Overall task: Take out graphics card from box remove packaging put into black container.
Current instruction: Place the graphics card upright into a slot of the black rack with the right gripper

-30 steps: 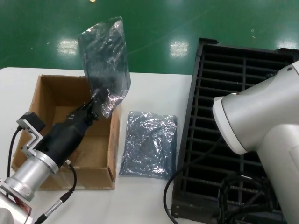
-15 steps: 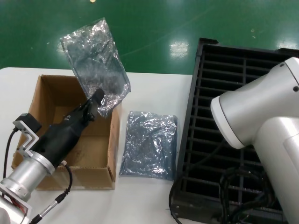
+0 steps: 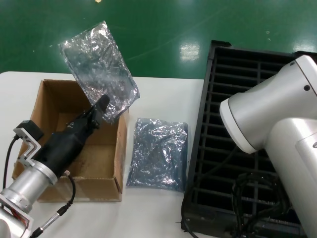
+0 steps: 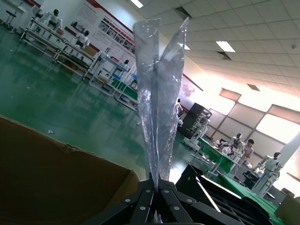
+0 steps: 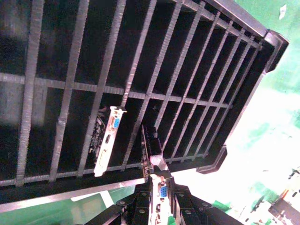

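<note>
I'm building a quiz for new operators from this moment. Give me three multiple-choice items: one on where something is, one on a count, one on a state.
1. Where does the second plastic bag lie?
A. Inside the cardboard box
B. On the table between the box and the black container
C. In the black container

2. How many cards stand in the container's rows already?
A. One
B. Three
C. None

3. What does the left gripper hold?
A. Nothing
B. A cable
C. A plastic bag, lifted over the box

Answers:
1 B: the flat bag rests on the white table, beside the box and next to the black container.
2 A: the right wrist view shows one card slotted in, while the right gripper holds another card.
3 C: the left gripper pinches the raised bag.
</note>
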